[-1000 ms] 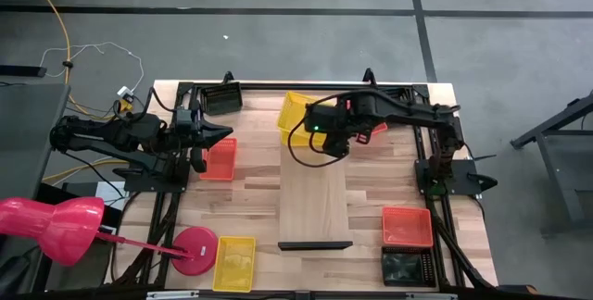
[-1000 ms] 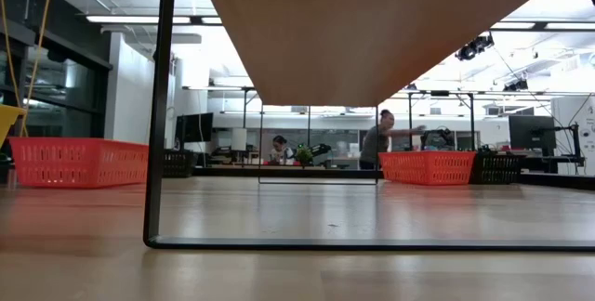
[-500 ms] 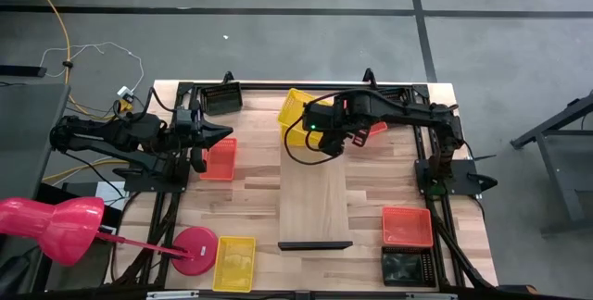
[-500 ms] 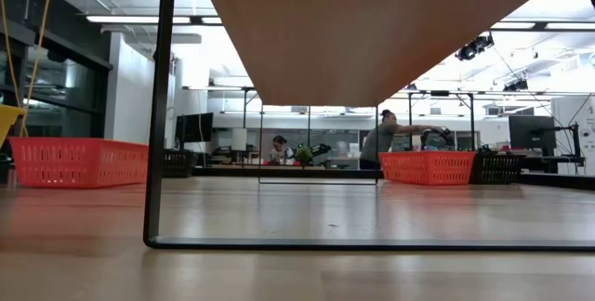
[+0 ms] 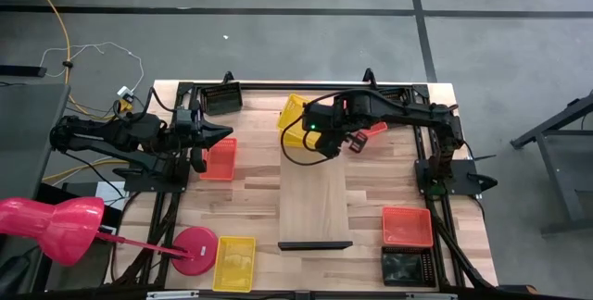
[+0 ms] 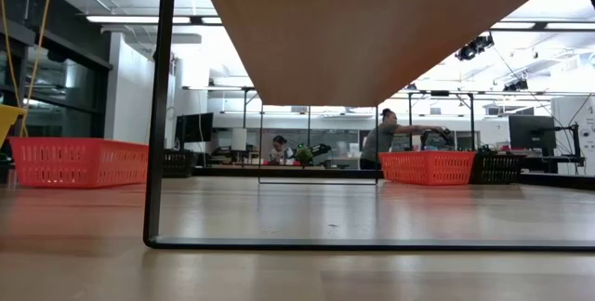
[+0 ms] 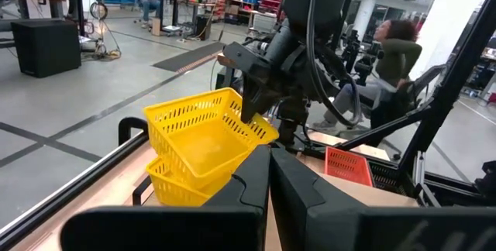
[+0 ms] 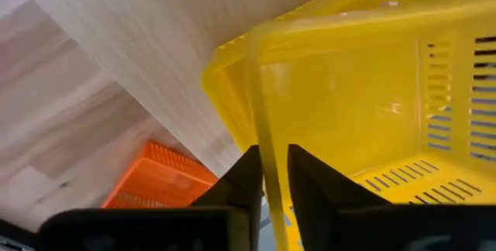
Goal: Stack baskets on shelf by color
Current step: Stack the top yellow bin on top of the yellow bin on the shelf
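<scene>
— Tabletop first: showing the pale wooden table (image 5: 250, 198) on a grey floor. Starting at the left?

— Starting there. Showing a pink lamp (image 5: 51, 226) hanging off the left edge, with its round base (image 5: 195, 249) at the lower-left corner of the high view, just beside a lone yellow basket (image 5: 234, 263). Showing the left gripper (image 5: 222, 134) waiting at the left side, fingers pressed together on nothing, over the edge of the left red-orange basket (image 5: 220, 159). Noting the corner black basket (image 5: 222, 97) at the upper left.

— Moving to the middle?

— Showing the shelf (image 5: 315, 198) running down the centre, dark lip (image 5: 315, 244) at its lower end. Showing the right gripper (image 8: 269, 166) reaching over the shelf's upper end and opening to let go of the rim of the tilted yellow basket (image 7: 205, 131), one finger on each side of the rim. Showing the lower yellow basket (image 7: 174, 185) sitting beneath, with the tilted one partly nested in it.

— Finishing at the right?

— Showing a half-hidden red-orange basket (image 5: 372, 131) peeking from under the right arm. Well apart, at the lower right, showing the right red-orange basket (image 5: 408, 226) touching the right black basket (image 5: 408, 267). Beyond the table, in the low view, showing a person (image 6: 379, 138) leaning over a bench.
</scene>
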`<state>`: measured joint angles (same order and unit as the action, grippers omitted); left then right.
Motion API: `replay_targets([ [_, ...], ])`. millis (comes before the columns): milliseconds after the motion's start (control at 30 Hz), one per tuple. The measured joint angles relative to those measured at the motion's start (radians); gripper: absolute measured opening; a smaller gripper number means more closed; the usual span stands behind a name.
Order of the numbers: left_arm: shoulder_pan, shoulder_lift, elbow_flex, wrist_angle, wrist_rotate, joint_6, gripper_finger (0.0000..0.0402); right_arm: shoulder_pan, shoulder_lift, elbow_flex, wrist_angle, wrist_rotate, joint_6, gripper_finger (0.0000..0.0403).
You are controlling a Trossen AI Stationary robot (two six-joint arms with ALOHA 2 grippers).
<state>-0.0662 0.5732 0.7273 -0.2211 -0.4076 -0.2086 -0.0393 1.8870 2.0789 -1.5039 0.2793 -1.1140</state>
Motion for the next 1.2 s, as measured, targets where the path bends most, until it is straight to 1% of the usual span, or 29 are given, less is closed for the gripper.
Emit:
replay_targets([
  [167, 0.000, 0.000, 0.000, 0.000, 0.000, 0.001, 0.0000, 0.000, 0.000, 0.000, 0.005, 0.003, 0.025, 0.0101],
  [300, 0.000, 0.000, 0.000, 0.000, 0.000, 0.002, 0.0000, 0.003, -0.011, 0.000, 0.008, 0.032, 0.030, 0.0134],
  [400, 0.000, 0.000, 0.000, 0.000, 0.000, 0.002, 0.0000, 0.007, -0.026, 0.000, 0.005, 0.069, 0.054, 0.0150],
  [467, 0.000, 0.000, 0.000, 0.000, 0.000, 0.002, 0.0000, 0.007, -0.037, 0.000, 0.004, 0.074, 0.069, 0.0156],
  [633, 0.000, 0.000, 0.000, 0.000, 0.000, 0.002, 0.0000, 0.007, -0.082, 0.000, 0.005, 0.043, 0.134, 0.0158],
  [700, 0.000, 0.000, 0.000, 0.000, 0.000, 0.002, 0.0000, 0.007, -0.102, 0.000, 0.004, 0.039, 0.190, 0.0158],
  [767, 0.000, 0.000, 0.000, 0.000, 0.000, 0.002, 0.0000, 0.007, -0.127, 0.000, -0.001, 0.006, 0.279, 0.0157],
  [900, 0.000, 0.000, 0.000, 0.000, 0.000, 0.002, 0.0000, -0.012, -0.162, 0.001, -0.014, -0.127, 0.579, 0.0140],
  [967, 0.000, 0.000, 0.000, 0.000, 0.000, 0.002, 0.0000, -0.020, -0.165, 0.001, -0.040, -0.204, 0.727, 0.0116],
  [1000, 0.000, 0.000, 0.000, 0.000, 0.000, 0.002, 0.0000, -0.021, -0.166, 0.001, -0.054, -0.243, 0.786, 0.0097],
  [1100, 0.000, 0.000, 0.000, 0.000, 0.000, 0.002, 0.0000, 0.012, -0.174, -0.028, -0.038, -0.332, 0.852, 0.0024],
  [1133, 0.000, 0.000, 0.000, 0.000, 0.000, 0.003, 0.0000, 0.032, -0.181, -0.060, -0.011, -0.354, 0.869, 0.0013],
  [1200, 0.000, 0.000, 0.000, 0.000, 0.000, 0.013, 0.0000, 0.071, -0.191, -0.147, 0.073, -0.366, 0.937, 0.0016],
])
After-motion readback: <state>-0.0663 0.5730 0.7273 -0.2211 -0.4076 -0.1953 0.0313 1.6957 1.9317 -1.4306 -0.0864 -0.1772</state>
